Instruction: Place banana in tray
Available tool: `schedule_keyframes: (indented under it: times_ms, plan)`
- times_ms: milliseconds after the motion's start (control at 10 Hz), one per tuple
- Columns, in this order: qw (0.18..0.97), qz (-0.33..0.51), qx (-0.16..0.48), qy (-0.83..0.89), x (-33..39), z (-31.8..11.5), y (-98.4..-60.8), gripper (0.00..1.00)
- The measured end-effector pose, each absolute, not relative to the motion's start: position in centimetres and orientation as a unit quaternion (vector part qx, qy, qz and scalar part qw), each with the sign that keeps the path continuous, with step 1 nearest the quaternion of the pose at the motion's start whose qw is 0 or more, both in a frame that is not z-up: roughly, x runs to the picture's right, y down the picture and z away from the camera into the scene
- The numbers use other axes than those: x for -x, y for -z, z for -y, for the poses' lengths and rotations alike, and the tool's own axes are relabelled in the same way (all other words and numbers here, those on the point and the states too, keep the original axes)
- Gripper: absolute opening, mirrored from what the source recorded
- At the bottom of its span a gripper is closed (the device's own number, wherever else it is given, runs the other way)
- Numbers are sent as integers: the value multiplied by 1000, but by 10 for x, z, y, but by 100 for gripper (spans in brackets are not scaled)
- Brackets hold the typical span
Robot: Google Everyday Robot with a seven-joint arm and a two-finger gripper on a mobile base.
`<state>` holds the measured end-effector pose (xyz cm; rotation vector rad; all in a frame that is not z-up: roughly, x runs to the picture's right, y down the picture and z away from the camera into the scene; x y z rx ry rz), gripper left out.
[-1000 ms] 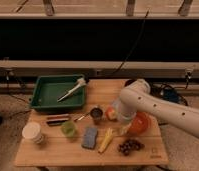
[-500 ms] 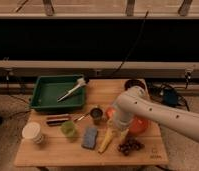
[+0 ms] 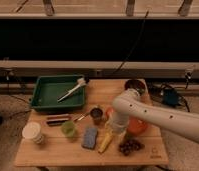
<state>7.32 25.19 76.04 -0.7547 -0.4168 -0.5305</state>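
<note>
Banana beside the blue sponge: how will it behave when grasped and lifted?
The banana looks slim and slightly curved, so it probably pivots if pinched off-centre. Lying flat on the table, it likely won't roll. Probably light but soft; squeeze gently. The gripper sits just above its upper end.

Pale claw [image 3: 114, 131] over yellow banana [image 3: 105, 144]; dark green tray [image 3: 38, 93], blue sponge [image 3: 89, 137], orange bowl [image 3: 137, 126], perhaps purplish grapes [image 3: 129, 147].

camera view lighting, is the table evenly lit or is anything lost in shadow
Camera view: warm, dim light, fairly even over the table; the band behind it is almost black; no glare on the tray; the gripper, low over the banana, looks shaded by the arm above it.
</note>
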Motion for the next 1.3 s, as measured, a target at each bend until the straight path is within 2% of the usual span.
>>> schedule_keyframes:
  times_ms: [600, 700, 1000, 1100, 1300]
  plan:
    - [868, 188, 359, 286, -72, -258, -780, 65]
    - [868, 186, 358, 291, -72, -259, -782, 62]
    - [865, 181, 356, 304, -72, -261, -786, 34]
    - [860, 175, 361, 316, -74, -265, -788, 11]
    - [857, 174, 365, 318, -76, -266, -785, 0]
